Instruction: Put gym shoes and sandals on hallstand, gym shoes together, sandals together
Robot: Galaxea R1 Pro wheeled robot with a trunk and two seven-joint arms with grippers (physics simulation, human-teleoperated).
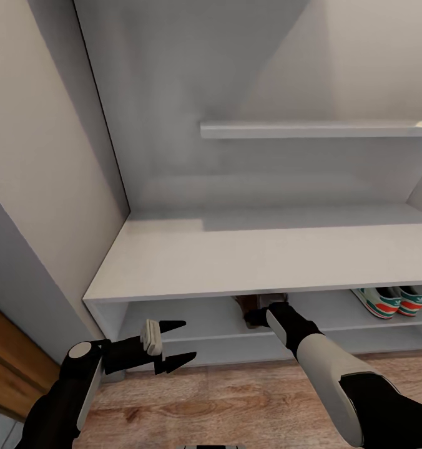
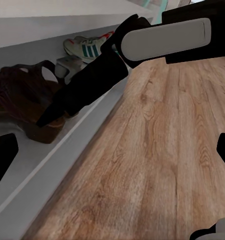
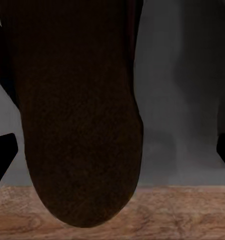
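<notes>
The sandal (image 2: 27, 102) in the hallstand (image 1: 261, 255) slot looks light, stiff-soled; left pincer (image 1: 173, 343) gapes empty; right pincer's (image 1: 256, 316) state unclear.

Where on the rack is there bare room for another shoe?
The bench top is bare throughout. In the shelf slot, the stretch left of the sandal is free. Crowded: the right gripper at the sandal, and the gym shoes at right.

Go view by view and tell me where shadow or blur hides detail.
Head view: the pale grey-white hallstand's lower slot is shadowed, dimming the right gripper there. Left wrist view: the dark brown strap sandal is soft-edged, the green-striped cream gym shoes blurry. Right wrist view: a dark, featureless brown sandal sole looms close; the background is smeared grey.
</notes>
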